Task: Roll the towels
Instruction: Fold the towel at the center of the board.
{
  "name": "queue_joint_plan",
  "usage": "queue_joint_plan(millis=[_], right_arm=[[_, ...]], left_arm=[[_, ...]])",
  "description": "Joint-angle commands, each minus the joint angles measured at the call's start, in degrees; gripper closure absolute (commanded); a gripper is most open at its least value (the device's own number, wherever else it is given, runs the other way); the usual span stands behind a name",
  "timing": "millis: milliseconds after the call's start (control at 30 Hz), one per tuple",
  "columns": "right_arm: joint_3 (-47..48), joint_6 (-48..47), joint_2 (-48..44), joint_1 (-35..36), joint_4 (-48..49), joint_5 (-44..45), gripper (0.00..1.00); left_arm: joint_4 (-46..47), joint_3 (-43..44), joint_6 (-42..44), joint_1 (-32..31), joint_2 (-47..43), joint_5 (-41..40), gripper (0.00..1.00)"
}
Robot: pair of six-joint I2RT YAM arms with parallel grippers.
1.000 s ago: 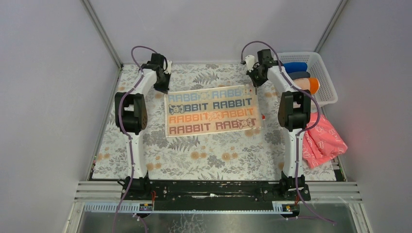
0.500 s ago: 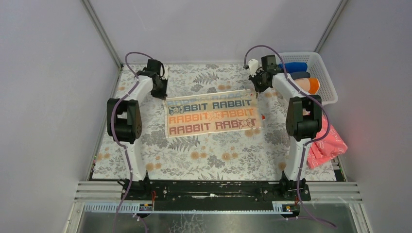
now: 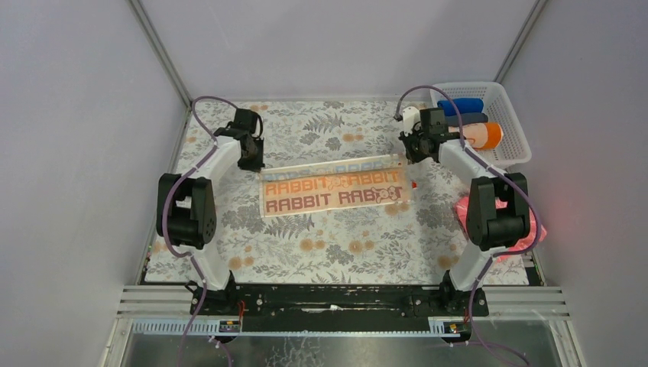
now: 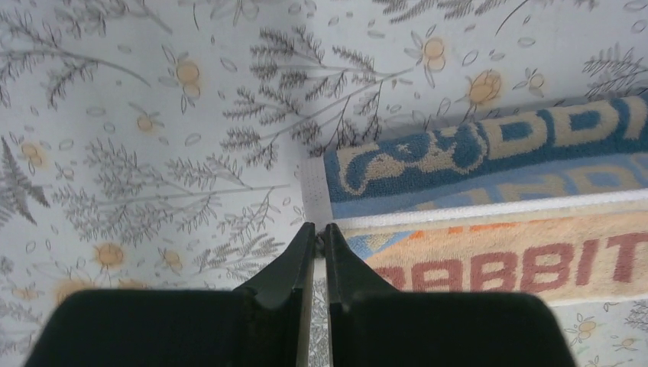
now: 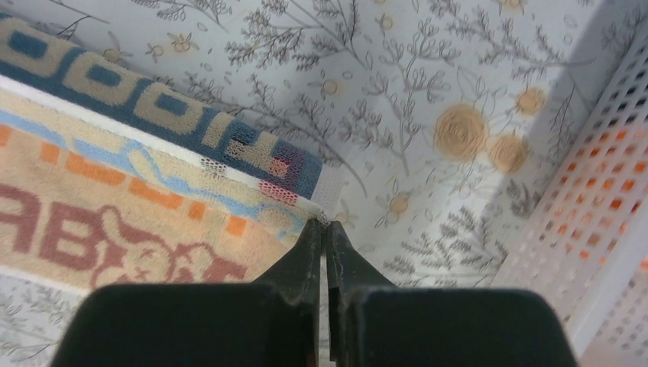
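Cream lettered towel [image 3: 332, 191], folded edge's corners clamped in left claw [image 4: 319, 228] and right claw [image 5: 324, 223]; open floral tablecloth [image 3: 306, 252] nearside.

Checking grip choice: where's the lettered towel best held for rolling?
The towel lies flat, so take the corners of its folded-over far edge, one from each end; only that lifted edge can be pinched. The left gripper and right gripper pinch there.

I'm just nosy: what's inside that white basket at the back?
Three rolled cloths lie in the white basket: a blue roll, a dark grey roll, an orange-ended roll. The right arm hides the basket's left side.
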Motion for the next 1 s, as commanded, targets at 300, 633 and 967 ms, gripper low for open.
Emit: queue_joint_plan(millis=[300,633,967], right_arm=[[-16.6,17.6,-13.3,-1.2,8.6,8.2,0.96],[-17.7,21.9,-9.9,-1.2,6.3,9.2,0.98],[-17.6,24.4,-9.4,-1.2,4.4,10.8,0.94]], left_arm=[[-3.5,-11.4,-11.9,-2.3,-7.7,-13.8,1.0],[-3.2,-14.4,-13.4,-3.9,-5.8,-13.5,1.0],[-4.7,-16.0,-16.0,-5.1,-6.8,-15.4,0.99]])
